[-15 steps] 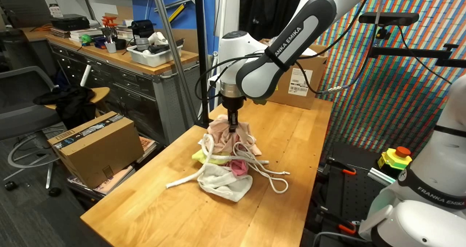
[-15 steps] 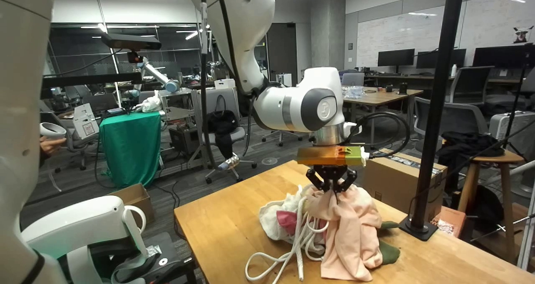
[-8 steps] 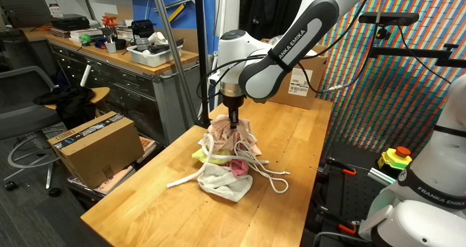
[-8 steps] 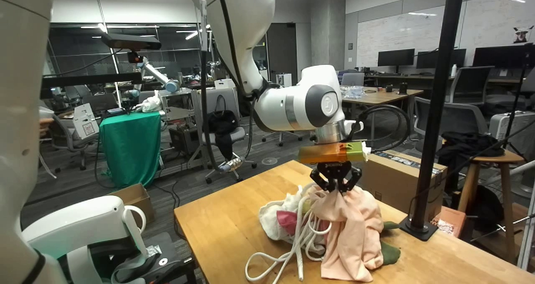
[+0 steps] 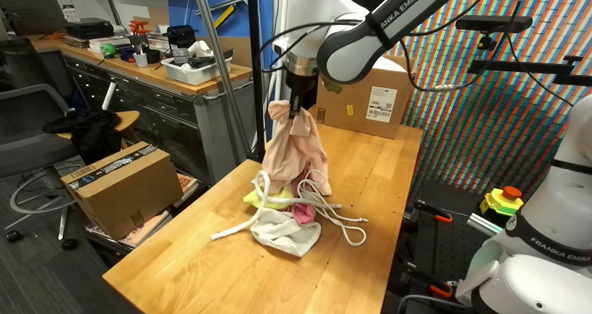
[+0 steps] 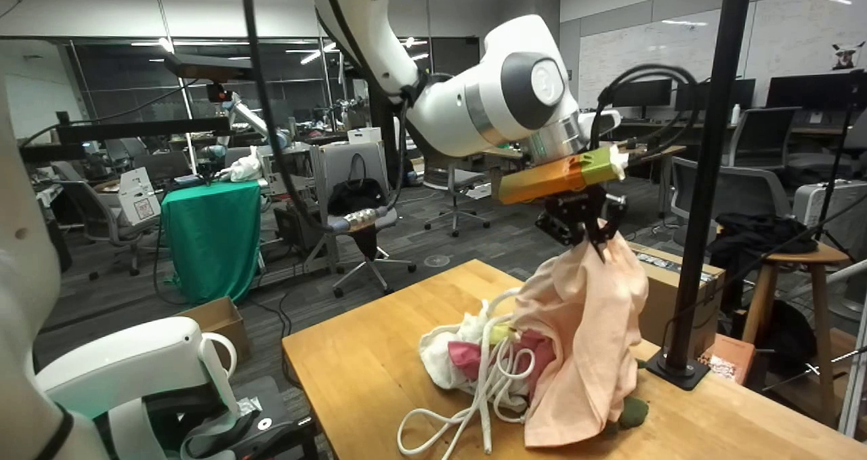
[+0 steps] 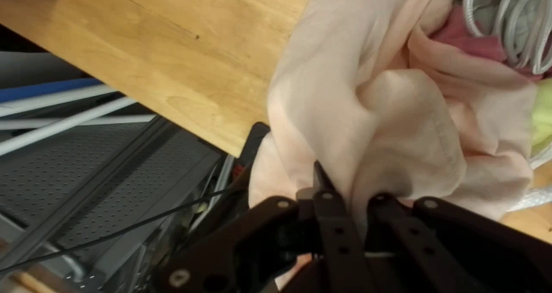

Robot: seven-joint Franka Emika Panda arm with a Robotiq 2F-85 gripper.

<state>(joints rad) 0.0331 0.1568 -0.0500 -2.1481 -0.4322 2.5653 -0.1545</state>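
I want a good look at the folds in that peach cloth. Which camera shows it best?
The wrist view: the peach cloth fills much of it, folds close up, though the gripper covers part and the top edge cuts it off. Both exterior views show it smaller, from the side, hanging from the gripper.
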